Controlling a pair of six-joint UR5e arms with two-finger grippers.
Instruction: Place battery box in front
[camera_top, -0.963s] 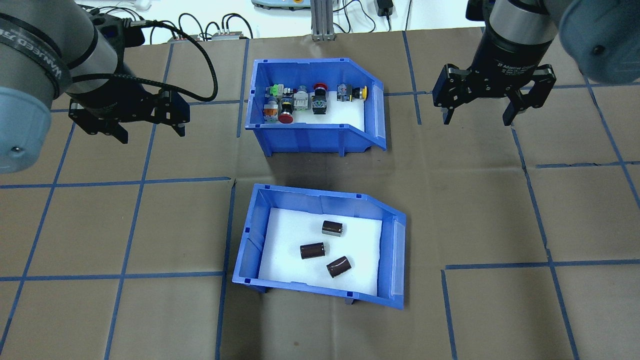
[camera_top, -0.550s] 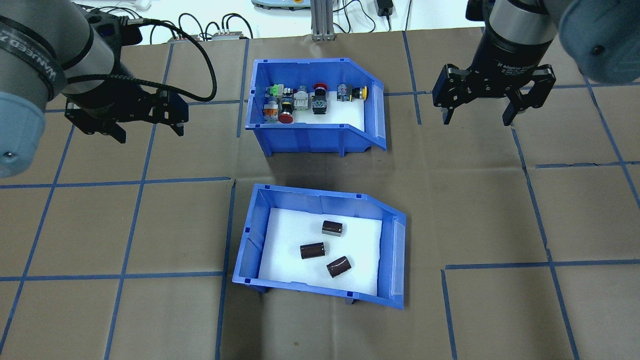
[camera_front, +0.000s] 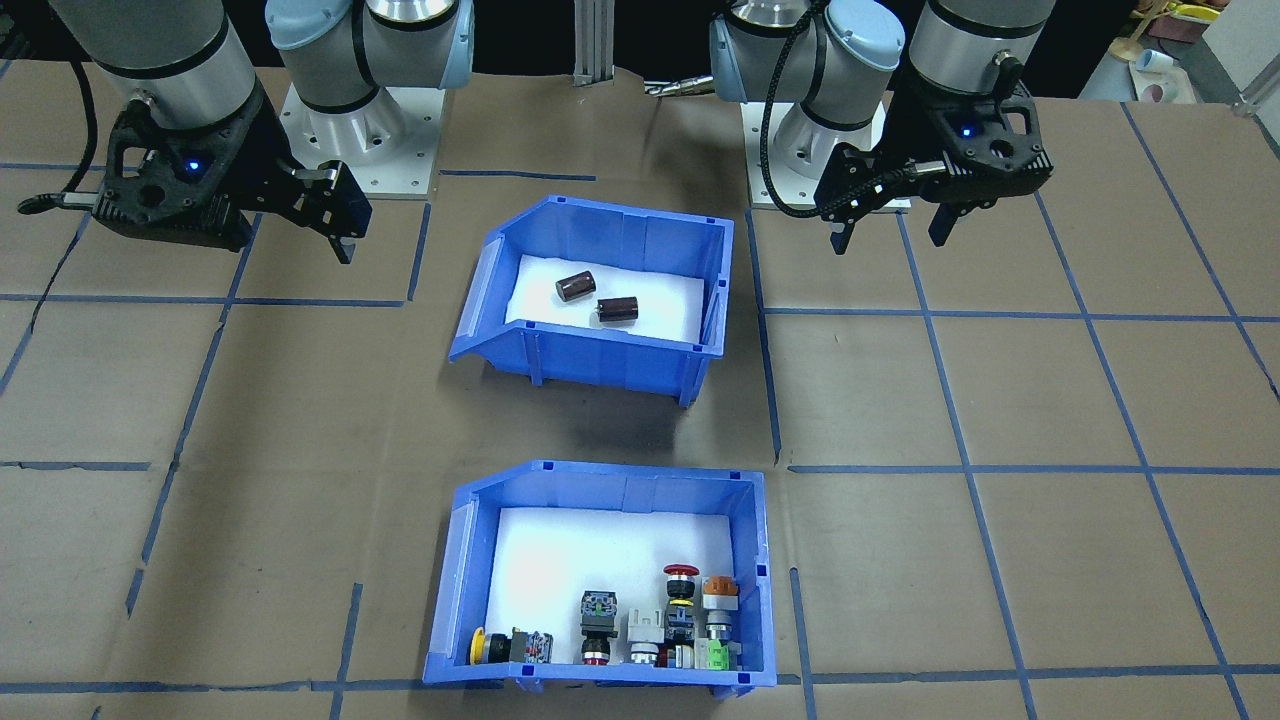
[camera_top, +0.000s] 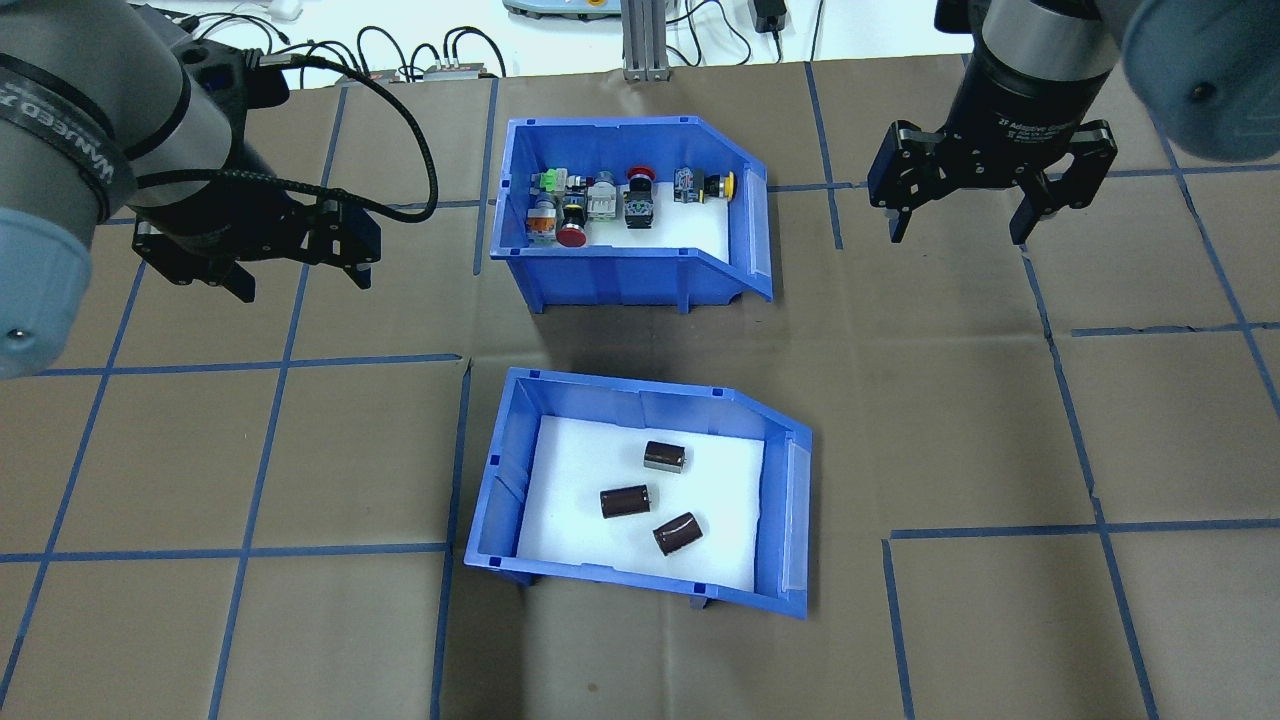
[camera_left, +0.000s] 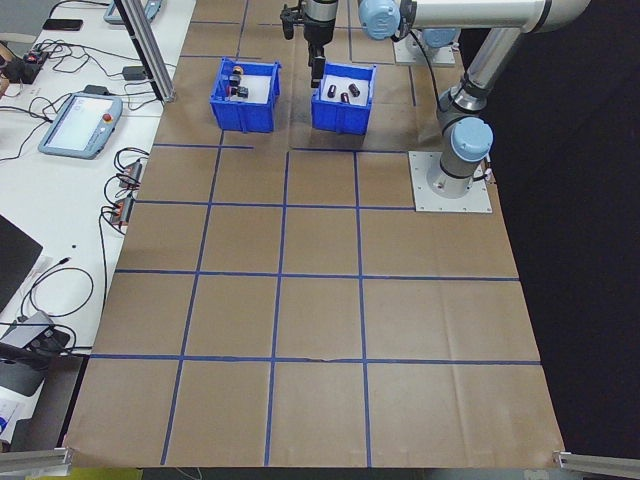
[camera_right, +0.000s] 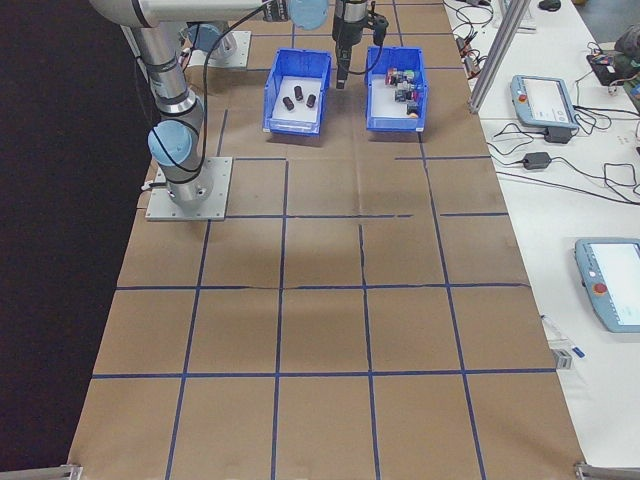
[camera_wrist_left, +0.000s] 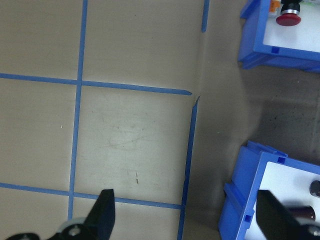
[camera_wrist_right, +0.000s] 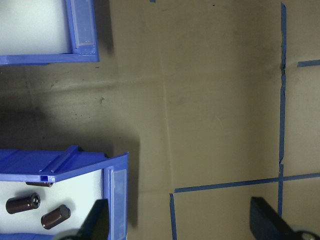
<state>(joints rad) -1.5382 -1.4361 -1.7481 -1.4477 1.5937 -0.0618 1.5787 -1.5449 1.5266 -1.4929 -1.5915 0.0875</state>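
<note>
Two silver-grey arms with pale blue joint caps, black two-finger grippers, a black cable (camera_top: 400, 130) looped on the left arm, white lettering on wrists.

Open paper either side of battery box (camera_top: 500, 490); switch bin (camera_top: 610, 275) blocking just beyond it.

Glossy plastic battery box (camera_top: 500, 500), foam-lined

A second blue plastic bin with a sloped cut-away side (camera_top: 620, 275) is seen at about 12 o'clock on the brown paper-covered table marked with blue tape lines (camera_top: 300, 450). Colourful push-buttons and switches (camera_top: 620, 195) are lined along its far wall on a white liner. Cables (camera_top: 420, 50) are laid beyond the table's 12 o'clock edge.
</note>
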